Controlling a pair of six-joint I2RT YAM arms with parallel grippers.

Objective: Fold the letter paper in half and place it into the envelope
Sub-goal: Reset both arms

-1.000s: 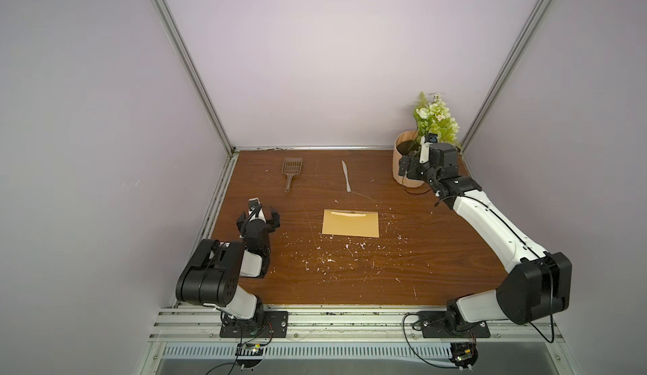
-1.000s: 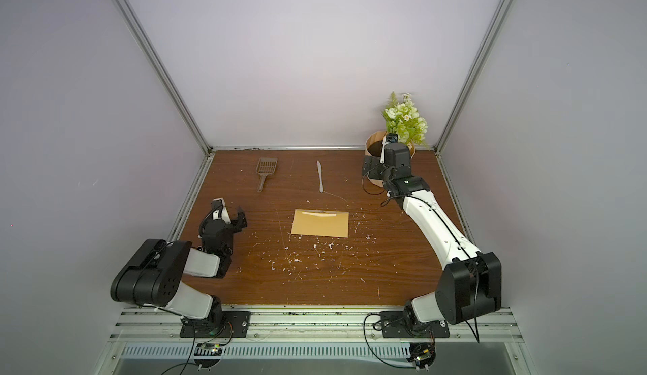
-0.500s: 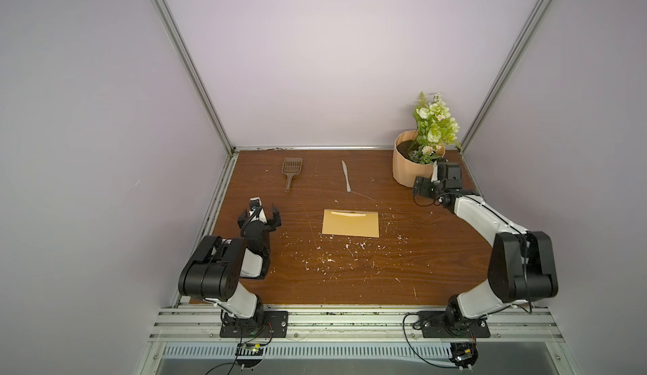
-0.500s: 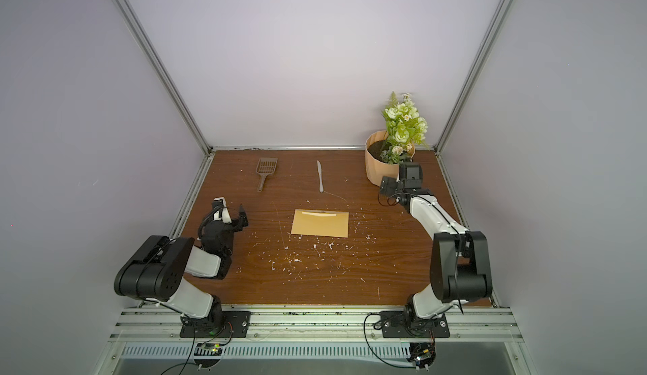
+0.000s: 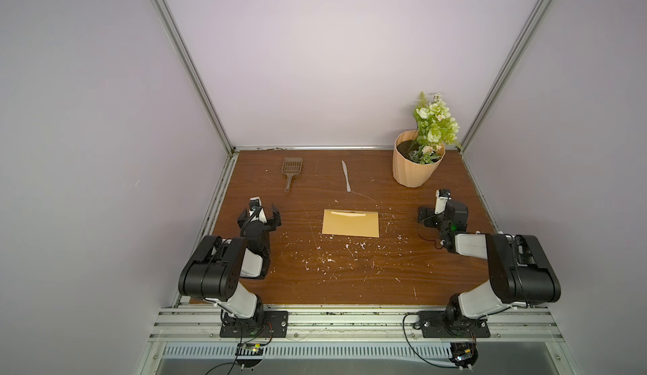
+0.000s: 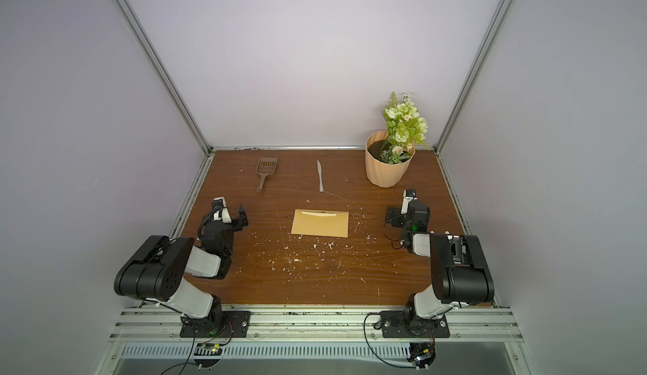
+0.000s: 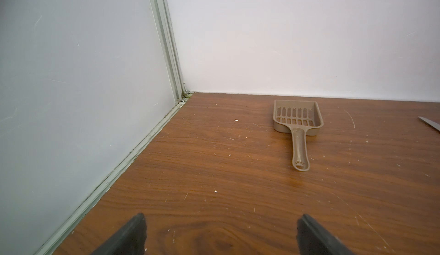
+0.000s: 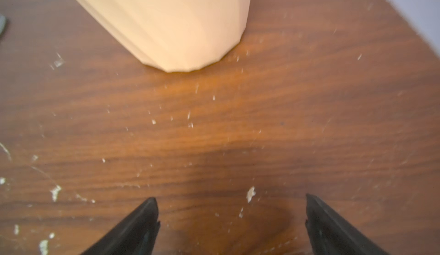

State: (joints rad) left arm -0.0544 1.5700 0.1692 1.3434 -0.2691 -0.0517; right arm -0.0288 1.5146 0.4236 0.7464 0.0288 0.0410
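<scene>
Left gripper (image 7: 220, 232) low by the worktop's (image 5: 350, 278) left edge, jaws wide apart, right gripper (image 8: 232, 218) by right edge, likewise spread

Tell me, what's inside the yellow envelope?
Only a thin pale strip of paper peeks out at the far edge of the envelope. The rest is covered, so how it is folded cannot be seen.
</scene>
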